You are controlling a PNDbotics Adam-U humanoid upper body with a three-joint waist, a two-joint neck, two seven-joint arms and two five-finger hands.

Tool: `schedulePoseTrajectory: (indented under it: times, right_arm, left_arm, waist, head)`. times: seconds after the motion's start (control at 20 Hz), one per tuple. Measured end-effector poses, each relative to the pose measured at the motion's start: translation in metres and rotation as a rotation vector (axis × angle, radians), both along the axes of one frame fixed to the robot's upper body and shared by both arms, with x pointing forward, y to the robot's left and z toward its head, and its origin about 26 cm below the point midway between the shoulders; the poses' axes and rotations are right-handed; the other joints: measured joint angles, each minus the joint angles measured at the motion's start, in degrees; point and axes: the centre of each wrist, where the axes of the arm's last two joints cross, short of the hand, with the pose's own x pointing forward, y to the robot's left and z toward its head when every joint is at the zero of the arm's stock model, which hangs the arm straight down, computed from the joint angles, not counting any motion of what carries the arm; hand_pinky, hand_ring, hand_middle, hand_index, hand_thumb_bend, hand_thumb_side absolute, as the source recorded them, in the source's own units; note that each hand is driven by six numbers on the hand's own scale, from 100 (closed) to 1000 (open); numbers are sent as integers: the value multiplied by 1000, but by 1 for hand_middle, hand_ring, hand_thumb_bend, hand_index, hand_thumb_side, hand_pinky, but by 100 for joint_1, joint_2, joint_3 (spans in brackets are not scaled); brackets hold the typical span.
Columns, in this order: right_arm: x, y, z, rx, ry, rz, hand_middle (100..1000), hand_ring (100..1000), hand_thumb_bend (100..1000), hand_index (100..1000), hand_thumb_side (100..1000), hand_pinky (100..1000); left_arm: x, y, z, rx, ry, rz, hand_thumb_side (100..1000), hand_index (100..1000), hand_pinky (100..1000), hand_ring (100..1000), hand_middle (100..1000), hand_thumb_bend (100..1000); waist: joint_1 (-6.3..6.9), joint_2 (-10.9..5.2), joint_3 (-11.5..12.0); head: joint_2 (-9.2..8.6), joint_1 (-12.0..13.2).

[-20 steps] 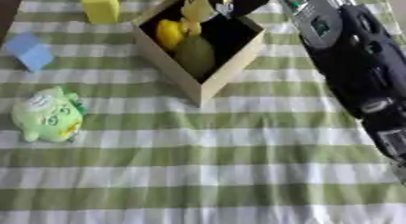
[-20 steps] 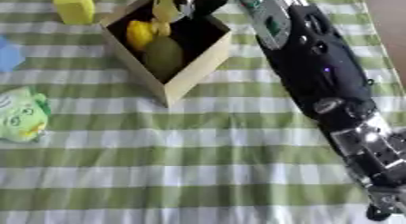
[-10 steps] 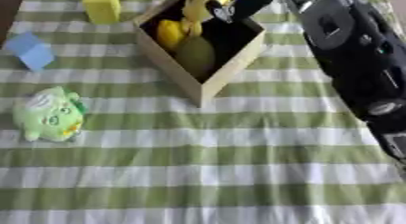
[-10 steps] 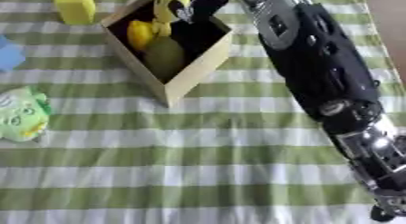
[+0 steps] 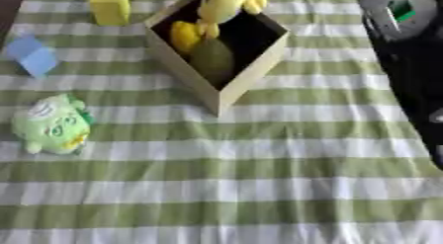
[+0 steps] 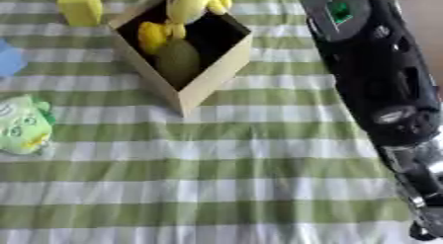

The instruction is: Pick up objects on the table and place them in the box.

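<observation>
My right arm (image 6: 372, 85) fills the 3 o'clock side of the bench (image 5: 259, 188); I cannot tell its fingers' state. The box (image 5: 227, 85) sits at 12 o'clock with a yellow toy (image 5: 221, 3) over it. The green plush (image 5: 52, 124) lies at 9 o'clock, well apart from the arm.

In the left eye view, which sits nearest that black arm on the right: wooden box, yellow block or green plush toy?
No robot hand shows, so from the right arm:
1. Wooden box, centre top.
2. Yellow block, top left.
3. Green plush toy, left edge.
</observation>
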Motion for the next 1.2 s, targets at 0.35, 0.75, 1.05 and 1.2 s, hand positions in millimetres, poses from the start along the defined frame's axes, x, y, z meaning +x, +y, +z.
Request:
schedulePoseTrajectory:
  times: [0.35,0.75,1.05,1.2]
  right_arm:
    - [-13,-32,3,41,-47,-85,821,946,100,872,100,939]
    - [-15,-40,4,36,-47,-115,815,938,100,866,100,935]
    - [-15,-40,3,38,-51,-114,810,932,100,860,100,934]
    - [-15,-40,2,40,-51,-113,808,930,100,858,100,934]
  left_arm:
    - [-6,31,27,500,118,107,623,920,850,880,773,100]
    - [-5,45,55,1085,316,86,141,895,900,912,787,391]
    - [9,45,54,1282,438,90,100,894,904,913,801,341]
    - [17,43,48,1321,504,71,100,901,900,910,799,311]
  waist:
    - [65,0,3]
    - [99,0,1]
    - [102,0,-52]
    - [107,0,-85]
  head:
    - [37,21]
    - [85,5]
    - [122,47]
    - [130,76]
